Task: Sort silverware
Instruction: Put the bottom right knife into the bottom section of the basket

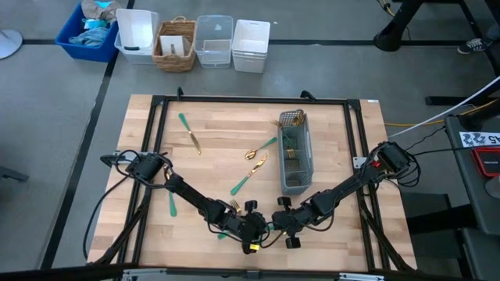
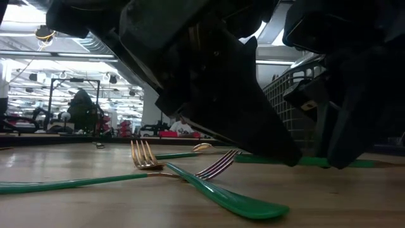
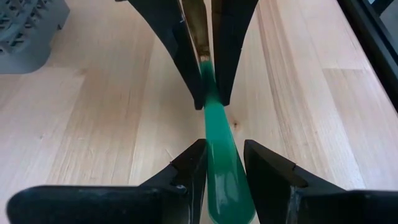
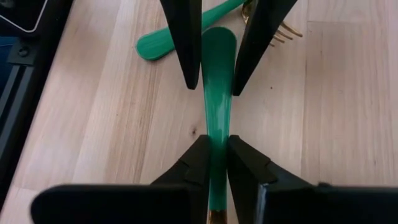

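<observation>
**Colleague:** Where is the piece you're working on?

**Me:** At six o'clock on the pale wooden tabletop (image 1: 211,133), near the front edge. Both tools meet over one slim utensil with a teal-green plastic handle (image 4: 216,93). In the right wrist view my right tool (image 4: 216,155) has its fingers pressed onto the handle close to where the gold metal begins. The left tool (image 3: 224,160) straddles the wide handle end; its fingers sit just beside the plastic, and I can't tell whether they actually pinch it or only bracket it.

**Colleague:** How do you expect it to handle?

**Me:** Light and stiff, I'd judge, nothing fragile. The glossy handle looks slippery and it tapers, so a grip near the fat end could squirt off. I'd rather hold the narrow neck, square across the flat, where the right tool is.

**Colleague:** And the rest of the silverware?

**Me:** A gold fork with a teal handle (image 2: 144,156) lies crossed with another just at nine o'clock of the tools. More pieces are scattered toward the centre, one knife-like piece (image 1: 190,134) out at ten o'clock. The grey mesh rectangular caddy (image 1: 304,168) sits at two o'clock, already holding a few pieces.

**Colleague:** Any worry?

**Me:** With two tools on one thin handle, an uneven pull might twist it loose.
</observation>
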Controlling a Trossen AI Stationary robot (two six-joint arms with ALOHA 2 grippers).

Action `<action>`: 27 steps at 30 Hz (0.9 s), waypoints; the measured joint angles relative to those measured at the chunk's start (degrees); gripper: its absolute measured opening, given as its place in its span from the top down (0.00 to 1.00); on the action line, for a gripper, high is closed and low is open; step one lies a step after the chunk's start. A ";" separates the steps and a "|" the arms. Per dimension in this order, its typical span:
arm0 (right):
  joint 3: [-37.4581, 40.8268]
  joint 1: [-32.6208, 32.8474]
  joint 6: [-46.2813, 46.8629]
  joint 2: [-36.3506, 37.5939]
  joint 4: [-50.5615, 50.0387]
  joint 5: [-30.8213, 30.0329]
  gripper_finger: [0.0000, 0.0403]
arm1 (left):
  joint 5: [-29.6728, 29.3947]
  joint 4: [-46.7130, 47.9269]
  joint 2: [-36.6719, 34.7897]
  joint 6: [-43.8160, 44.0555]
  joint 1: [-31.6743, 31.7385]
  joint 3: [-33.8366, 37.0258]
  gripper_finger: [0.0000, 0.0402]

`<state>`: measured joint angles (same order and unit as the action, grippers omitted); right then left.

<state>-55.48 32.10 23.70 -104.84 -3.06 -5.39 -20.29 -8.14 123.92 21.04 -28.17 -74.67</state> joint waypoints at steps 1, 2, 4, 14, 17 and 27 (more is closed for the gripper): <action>0.00 0.00 0.00 0.00 -0.01 0.00 0.88 | 0.03 0.01 -0.02 0.01 0.05 0.00 0.75; 0.00 0.00 0.00 0.00 -0.01 0.00 0.88 | 0.07 0.02 -0.02 0.02 0.05 0.00 0.75; 0.00 0.00 0.00 0.00 -0.01 0.00 0.88 | 0.05 0.04 -0.02 0.02 0.10 0.00 0.75; 0.00 0.00 -0.02 0.07 -0.01 0.00 0.88 | 0.07 -0.52 -0.02 0.00 0.09 0.02 0.75; 0.00 0.00 -0.02 0.07 -0.01 0.01 0.88 | 0.04 -0.52 -0.02 0.00 0.09 0.02 0.75; 0.00 0.00 -0.02 0.09 0.01 0.01 0.88 | 0.02 -0.84 -0.02 0.04 0.16 0.02 0.75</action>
<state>-55.48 32.10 23.68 -104.75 -3.05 -5.38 -20.27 -8.98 123.90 21.08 -28.01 -74.65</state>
